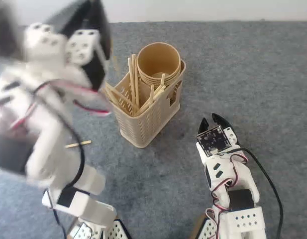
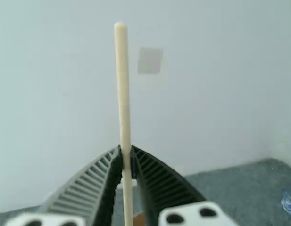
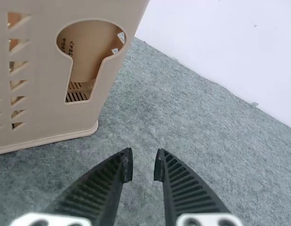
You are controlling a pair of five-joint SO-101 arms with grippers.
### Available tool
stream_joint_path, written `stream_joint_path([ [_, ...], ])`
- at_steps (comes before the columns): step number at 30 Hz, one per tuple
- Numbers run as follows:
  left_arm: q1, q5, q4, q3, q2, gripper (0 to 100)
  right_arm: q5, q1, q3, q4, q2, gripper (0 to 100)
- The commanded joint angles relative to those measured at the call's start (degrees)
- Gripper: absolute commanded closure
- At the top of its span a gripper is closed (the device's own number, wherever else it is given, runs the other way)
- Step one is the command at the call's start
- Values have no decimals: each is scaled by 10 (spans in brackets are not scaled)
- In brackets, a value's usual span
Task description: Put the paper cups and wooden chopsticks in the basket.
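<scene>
Left wrist view: we see the left hand (image 2: 126,154) pinching one chopstick (image 2: 120,84) upright, probably to drop it endwise into the basket (image 1: 149,122); in the right wrist view, the right hand (image 3: 143,165) rests slightly spread.

Bright, soft, even light, with only a faint shadow beside the basket (image 1: 146,127) on the grey mat (image 1: 253,74).

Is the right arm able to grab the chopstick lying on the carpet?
Probably not easily: the loose chopstick lies beyond the basket from the right end effector, and the left arm crowds that side.
</scene>
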Motion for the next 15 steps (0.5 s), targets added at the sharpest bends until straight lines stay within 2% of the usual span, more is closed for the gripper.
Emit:
stream_joint_path([
  [1, 12, 11, 3, 71, -6, 988, -2, -3, 10, -8, 0, 912],
  [4, 33, 47, -6, 86, -6, 988, -2, -3, 10, -8, 0, 912],
  [9, 61, 47, -4, 145, -6, 989, -1, -2, 10, -9, 0, 912],
  [15, 57, 45, -2, 244, -7, 989, 4, -2, 10, -10, 0, 912],
])
